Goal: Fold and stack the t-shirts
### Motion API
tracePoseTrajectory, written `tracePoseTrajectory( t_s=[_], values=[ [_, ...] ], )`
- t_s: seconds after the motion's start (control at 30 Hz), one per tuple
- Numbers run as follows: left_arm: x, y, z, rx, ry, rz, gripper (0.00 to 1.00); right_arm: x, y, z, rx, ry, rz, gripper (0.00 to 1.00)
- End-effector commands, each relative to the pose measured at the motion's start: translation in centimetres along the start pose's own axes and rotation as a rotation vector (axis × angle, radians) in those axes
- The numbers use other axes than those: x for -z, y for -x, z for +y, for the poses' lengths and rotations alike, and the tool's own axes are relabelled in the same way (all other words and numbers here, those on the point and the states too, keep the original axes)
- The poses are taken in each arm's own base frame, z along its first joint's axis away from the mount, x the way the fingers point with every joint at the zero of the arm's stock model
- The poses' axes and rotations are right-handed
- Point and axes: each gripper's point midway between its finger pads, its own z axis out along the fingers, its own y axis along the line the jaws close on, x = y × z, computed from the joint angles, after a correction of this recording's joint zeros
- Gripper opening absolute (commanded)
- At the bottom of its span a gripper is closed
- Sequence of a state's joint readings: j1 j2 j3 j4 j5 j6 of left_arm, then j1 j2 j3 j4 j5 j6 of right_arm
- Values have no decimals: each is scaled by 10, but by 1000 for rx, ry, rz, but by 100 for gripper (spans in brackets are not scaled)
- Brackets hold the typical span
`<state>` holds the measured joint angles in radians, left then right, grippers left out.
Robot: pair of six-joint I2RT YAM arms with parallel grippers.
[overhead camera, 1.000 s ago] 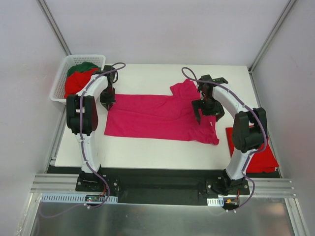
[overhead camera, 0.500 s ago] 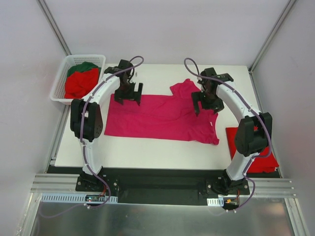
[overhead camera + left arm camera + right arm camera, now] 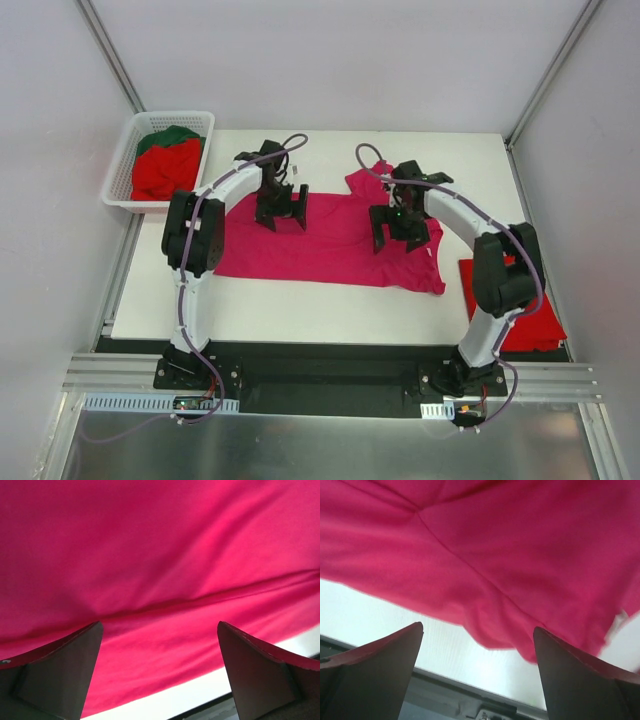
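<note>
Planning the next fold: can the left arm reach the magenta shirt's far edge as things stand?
Probably yes. The left gripper hangs open just over the magenta shirt near that edge, nothing lies on the cloth there, and the right gripper is further right.

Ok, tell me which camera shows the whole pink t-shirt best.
The top external view: the pink t-shirt lies spread on the table, its outline almost wholly visible. The left wrist view shows only a close patch with a crease; the right wrist view, only a rumpled edge over the table.

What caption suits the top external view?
Open left gripper and open right gripper above the spread magenta t-shirt.
</note>
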<state>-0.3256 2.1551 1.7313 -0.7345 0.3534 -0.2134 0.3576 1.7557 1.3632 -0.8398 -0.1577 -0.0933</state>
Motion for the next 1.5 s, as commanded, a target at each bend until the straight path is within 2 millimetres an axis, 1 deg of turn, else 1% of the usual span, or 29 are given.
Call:
tracePoseTrajectory(
  t_s=[0.0, 0.03, 0.07, 0.1, 0.13, 0.17, 0.2, 0.23, 0.27, 0.3, 0.43, 0.57, 0.63, 0.67, 0.7, 0.73, 0.83, 0.87, 0.9, 0.93, 0.97, 1.0, 1.03, 1.07, 1.13, 1.17, 1.27, 1.37, 1.47],
  values=[
    [-3, -11, 34, 21, 164, 8, 99, -30, 24, 24, 45, 23, -51, 96],
    [-2, -13, 44, 21, 222, 6, 99, -38, 24, 25, 51, 14, -32, 96],
    [-2, -18, 50, 21, 246, 20, 99, -40, 26, 26, 55, 12, -29, 96],
    [0, -20, 53, 19, 265, 19, 99, -40, 30, 29, 67, 14, -32, 96],
    [0, -23, 57, 17, 284, 27, 99, -49, 30, 27, 66, 6, -5, 96],
    [0, -28, 60, 12, 290, 41, 99, -52, 25, 25, 64, -5, 27, 96],
    [-2, -30, 61, 12, 294, 51, 99, -54, 27, 24, 70, -11, 37, 96],
    [-1, -33, 62, 14, 296, 59, 99, -57, 24, 22, 68, -22, 61, 96],
    [-3, -37, 61, 16, 285, 71, 100, -62, 14, 18, 64, -39, 116, 95],
    [-2, -39, 60, 15, 278, 76, 99, -63, 10, 17, 64, -45, 135, 96],
    [-1, -52, 57, 23, 258, 100, 99, -64, -19, 8, 70, -73, 229, 96],
    [4, -73, 59, 26, 260, 129, 99, -55, -47, 4, 75, -92, 303, 96],
    [9, -78, 55, 27, 244, 129, 99, -48, -55, 6, 87, -97, 309, 96],
    [9, -85, 56, 32, 244, 142, 100, -45, -63, 5, 89, -103, 330, 96],
    [12, -86, 49, 26, 225, 134, 99, -43, -67, 8, 100, -104, 339, 96],
    [12, -94, 49, 34, 222, 148, 100, -38, -72, 9, 109, -110, 347, 96],
    [17, -107, 33, 26, 190, 159, 99, -31, -78, 10, 145, -144, 340, 96],
    [16, -118, 32, 30, 187, 180, 99, -28, -81, 9, 147, -149, 346, 96],
    [19, -122, 27, 25, 178, 174, 99, -27, -84, 11, 154, -152, 351, 96],
    [18, -130, 19, 17, 167, 189, 99, -25, -86, 10, 156, -159, 354, 96],
    [20, -141, 17, 17, 165, 203, 99, -21, -87, 9, 162, -171, 348, 96],
    [20, -148, 13, 10, 160, 212, 99, -21, -90, 9, 169, -179, 353, 96],
    [18, -162, 9, 5, 163, 240, 99, -19, -92, 8, 173, -186, 357, 96],
    [21, -167, 4, -6, 160, 237, 99, -17, -92, 6, 177, -197, 351, 96],
    [21, -181, 2, -6, 168, 257, 99, -15, -95, 6, 188, -207, 353, 96],
    [21, -184, -2, -21, 167, 253, 99, -15, -97, 5, 186, -209, 355, 96],
    [22, -192, 1, -24, 182, 267, 99, -16, -105, 4, 179, -211, 378, 96],
    [23, -190, 5, -40, 197, 263, 99, -17, -111, 4, 193, -215, 381, 96],
    [26, -189, 6, -45, 210, 259, 99, -13, -109, 6, 201, -208, 363, 96]
  ],
)
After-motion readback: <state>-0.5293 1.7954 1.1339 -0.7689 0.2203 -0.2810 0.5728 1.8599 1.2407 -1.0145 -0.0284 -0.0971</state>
